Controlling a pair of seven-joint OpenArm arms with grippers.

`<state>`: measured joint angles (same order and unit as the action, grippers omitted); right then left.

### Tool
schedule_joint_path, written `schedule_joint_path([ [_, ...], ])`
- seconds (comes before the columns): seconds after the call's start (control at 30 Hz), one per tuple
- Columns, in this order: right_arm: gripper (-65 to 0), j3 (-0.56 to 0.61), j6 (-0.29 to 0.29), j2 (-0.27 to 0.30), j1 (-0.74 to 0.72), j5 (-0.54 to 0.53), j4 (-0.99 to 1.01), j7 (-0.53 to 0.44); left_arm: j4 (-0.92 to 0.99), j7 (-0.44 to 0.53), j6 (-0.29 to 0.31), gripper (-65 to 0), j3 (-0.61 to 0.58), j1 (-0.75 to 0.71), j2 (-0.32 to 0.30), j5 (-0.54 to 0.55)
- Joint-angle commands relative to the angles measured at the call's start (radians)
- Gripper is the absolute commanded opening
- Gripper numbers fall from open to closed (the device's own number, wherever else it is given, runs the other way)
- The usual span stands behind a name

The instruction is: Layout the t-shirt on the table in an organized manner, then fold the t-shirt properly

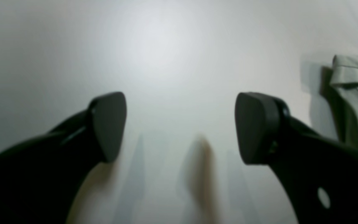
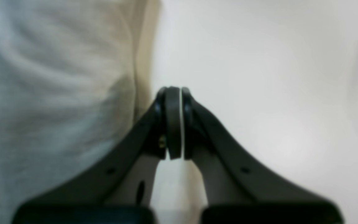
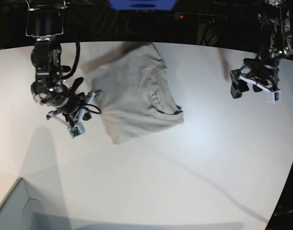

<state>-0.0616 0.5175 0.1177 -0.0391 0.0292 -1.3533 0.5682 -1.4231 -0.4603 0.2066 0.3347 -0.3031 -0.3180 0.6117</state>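
Black arms, black curved end effector fingers, white wrist brackets.

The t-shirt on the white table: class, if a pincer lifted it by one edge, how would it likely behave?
The t-shirt lies creased and partly folded, so it would probably drape limply. It looks thin, likely light. On the smooth table, a push might bunch it.

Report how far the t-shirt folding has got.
Done: the t-shirt lies on the table already folded into a compact shape, neck showing at its right side. In hand: nothing. The right gripper is shut and empty beside the shirt's edge; the left gripper is open over bare table. Left: any further folds and squaring up the skewed bundle, if needed.
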Motion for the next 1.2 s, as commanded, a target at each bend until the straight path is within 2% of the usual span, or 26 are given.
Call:
schedule_joint_path([
  [0.0, -65.0, -0.013, -0.001, 0.001, -0.029, -0.01, -0.015, -0.02, -0.017, 0.021, 0.006, -12.0, 0.005, 0.006, -0.016, 0.009],
  [0.07, -65.0, -0.031, 0.0, 0.001, -0.015, -0.01, -0.048, -0.012, -0.017, 0.021, 0.006, -12.0, 0.005, 0.009, -0.016, 0.009],
  [0.17, -65.0, -0.024, 0.0, -0.003, 0.066, -0.01, -0.211, -0.012, -0.017, 0.021, 0.006, -12.0, 0.004, 0.012, -0.016, 0.009],
  [0.27, -65.0, 0.047, 0.0, -0.028, 0.126, -0.01, -0.367, -0.012, -0.017, 0.021, 0.006, -12.0, 0.004, 0.015, -0.016, 0.009],
  [0.33, -65.0, 0.099, 0.0, -0.031, 0.143, -0.01, -0.404, -0.012, -0.017, 0.021, 0.006, -12.0, 0.004, 0.015, -0.016, 0.009],
  [0.47, -65.0, 0.21, 0.0, -0.033, 0.124, -0.01, -0.306, -0.023, -0.017, 0.021, 0.006, -12.0, 0.004, 0.015, -0.016, 0.009],
  [0.6, -65.0, 0.248, -0.003, -0.033, 0.031, -0.01, -0.114, -0.023, -0.015, 0.021, 0.006, -12.0, 0.004, 0.015, -0.016, 0.009],
  [0.7, -65.0, 0.227, -0.006, -0.031, -0.04, -0.012, 0.01, -0.023, -0.015, 0.021, 0.006, -12.0, 0.004, 0.011, -0.016, 0.009],
  [0.8, -65.0, 0.119, -0.006, -0.031, -0.058, -0.012, 0.044, -0.023, -0.015, 0.021, 0.006, -12.0, 0.005, 0.008, -0.016, 0.009],
  [1.0, -65.0, -0.02, -0.006, -0.033, -0.077, -0.013, 0.041, -0.023, -0.014, 0.021, 0.006, -12.0, 0.004, 0.009, -0.014, 0.009],
  [1.17, -65.0, -0.048, -0.004, -0.054, -0.084, -0.013, -0.022, -0.023, -0.015, 0.021, 0.006, -12.0, 0.004, 0.014, -0.014, 0.009],
])
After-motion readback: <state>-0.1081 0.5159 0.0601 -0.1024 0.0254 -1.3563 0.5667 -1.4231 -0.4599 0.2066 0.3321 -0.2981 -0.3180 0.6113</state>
